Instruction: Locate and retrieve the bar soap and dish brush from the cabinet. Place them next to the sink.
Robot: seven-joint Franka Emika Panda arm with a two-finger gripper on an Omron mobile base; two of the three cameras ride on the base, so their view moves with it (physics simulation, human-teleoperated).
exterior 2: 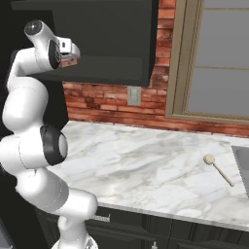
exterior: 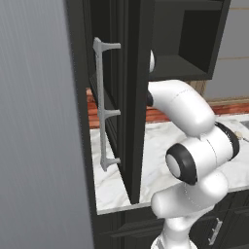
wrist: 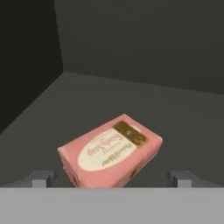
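The bar soap [wrist: 111, 151], a pink box with a white oval label, lies on the dark floor of the cabinet [wrist: 131, 48]. My gripper [wrist: 113, 178] is open, with one fingertip on either side of the soap's near end. The fingertips do not touch the soap. In the right base view my arm reaches up into the matte-black cabinet [exterior 2: 107, 44] at the upper left. The dish brush [exterior 2: 217, 169], wooden with a round head, lies on the marble counter [exterior 2: 136, 165] just left of the sink [exterior 2: 241, 163].
The cabinet's open door [exterior: 131, 97], with its grey handle [exterior: 103, 104], stands edge-on beside my arm. A brick wall [exterior 2: 112, 104] with an outlet and a window [exterior 2: 223, 58] back the counter. Black drawers run below the counter's front edge.
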